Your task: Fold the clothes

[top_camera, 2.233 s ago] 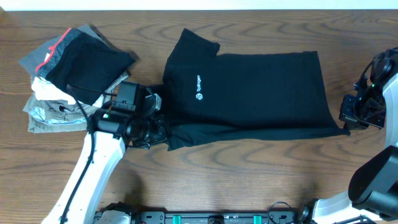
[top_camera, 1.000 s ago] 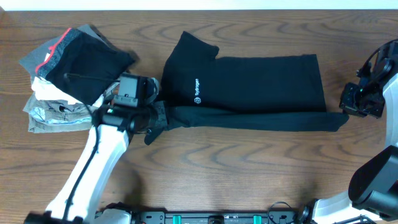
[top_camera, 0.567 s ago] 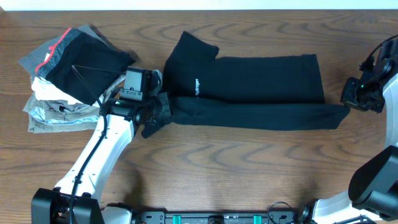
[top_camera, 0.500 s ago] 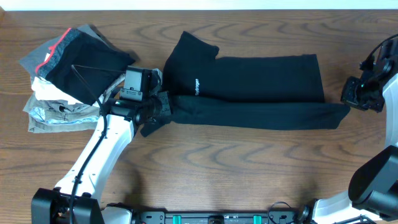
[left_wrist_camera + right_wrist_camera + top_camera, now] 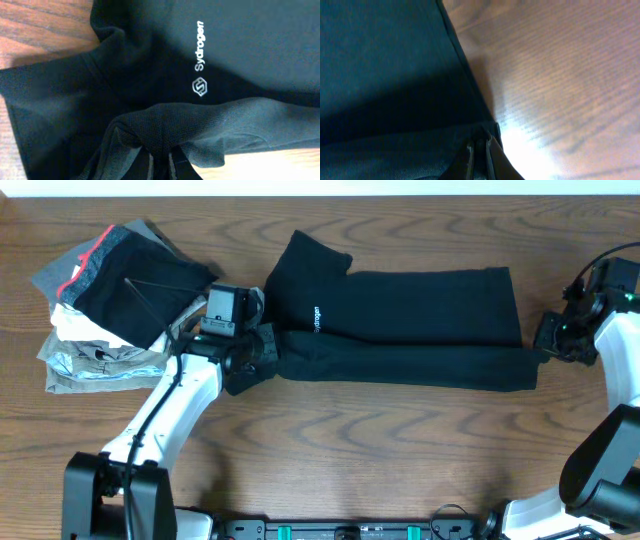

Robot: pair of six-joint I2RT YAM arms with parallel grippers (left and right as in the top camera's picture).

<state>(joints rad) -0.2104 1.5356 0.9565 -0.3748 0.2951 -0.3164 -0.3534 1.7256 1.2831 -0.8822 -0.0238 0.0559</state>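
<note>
Pinches cloth at both ends: with left fingers [image 5: 176, 165], the near fold below the logo [image 5: 201, 86]; with right fingers [image 5: 470, 155], the hem corner. Stretches shirt [image 5: 400, 320] lengthwise between them across tabletop [image 5: 380, 440]. Likely calls for carrying both ends evenly toward the far edge.

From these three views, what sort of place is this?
Probably a robot test bench for laundry folding: a wood-grain table, the left gripper and right gripper each pinching a black T-shirt, a pile of folded garments beside it.
</note>
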